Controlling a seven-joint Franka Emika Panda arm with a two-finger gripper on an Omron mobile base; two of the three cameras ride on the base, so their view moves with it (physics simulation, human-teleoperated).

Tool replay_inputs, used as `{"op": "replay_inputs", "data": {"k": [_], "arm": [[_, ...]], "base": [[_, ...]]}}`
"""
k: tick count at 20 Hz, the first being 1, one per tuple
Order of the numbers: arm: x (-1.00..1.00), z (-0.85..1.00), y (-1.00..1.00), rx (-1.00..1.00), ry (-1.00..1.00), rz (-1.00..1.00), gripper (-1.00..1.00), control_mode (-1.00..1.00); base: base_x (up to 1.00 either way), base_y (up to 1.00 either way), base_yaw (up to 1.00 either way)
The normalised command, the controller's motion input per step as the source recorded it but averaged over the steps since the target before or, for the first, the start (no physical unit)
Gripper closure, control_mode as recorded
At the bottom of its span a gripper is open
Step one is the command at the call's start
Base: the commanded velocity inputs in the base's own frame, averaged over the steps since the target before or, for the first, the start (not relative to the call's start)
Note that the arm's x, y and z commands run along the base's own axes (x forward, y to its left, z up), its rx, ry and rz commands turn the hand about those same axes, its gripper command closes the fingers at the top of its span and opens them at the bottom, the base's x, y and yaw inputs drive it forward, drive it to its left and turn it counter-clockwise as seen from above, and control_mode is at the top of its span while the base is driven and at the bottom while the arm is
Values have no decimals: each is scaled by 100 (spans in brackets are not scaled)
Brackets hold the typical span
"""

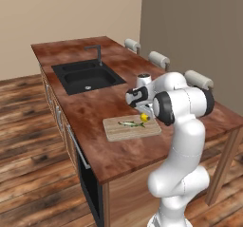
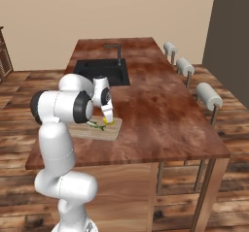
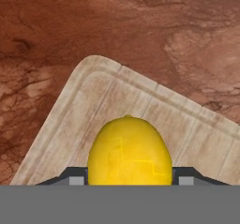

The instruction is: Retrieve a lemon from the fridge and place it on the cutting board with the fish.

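Hovering low over the cutting board [image 3: 70, 120], the gripper [image 3: 129, 181] has its jaws half-spread, pinching the lemon [image 3: 129, 155] beside the fish [image 1: 130, 123]; best to lower gently, release onto bare board.

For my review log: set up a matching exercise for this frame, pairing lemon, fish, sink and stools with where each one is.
Things:
1. lemon
2. fish
3. sink
4. stools

Places:
A. lying flat on the cutting board
B. along the counter's far side
C. between the gripper fingers, over the board
D. set into the countertop, faucet behind

Pairs: 1-C, 2-A, 3-D, 4-B
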Motion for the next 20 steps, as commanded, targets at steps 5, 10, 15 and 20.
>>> {"op": "replay_inputs", "data": {"k": [5,10,15,20], "arm": [[-1,-1,6,0,0,0,100,-100],[0,-11,1,0,0,0,100,-100],[0,-21,2,1,0,0,-100,-100],[0,-4,0,0,0,0,-100,-100]], "base": [[0,0,0],[0,0,0],[0,0,0],[0,0,0]]}}
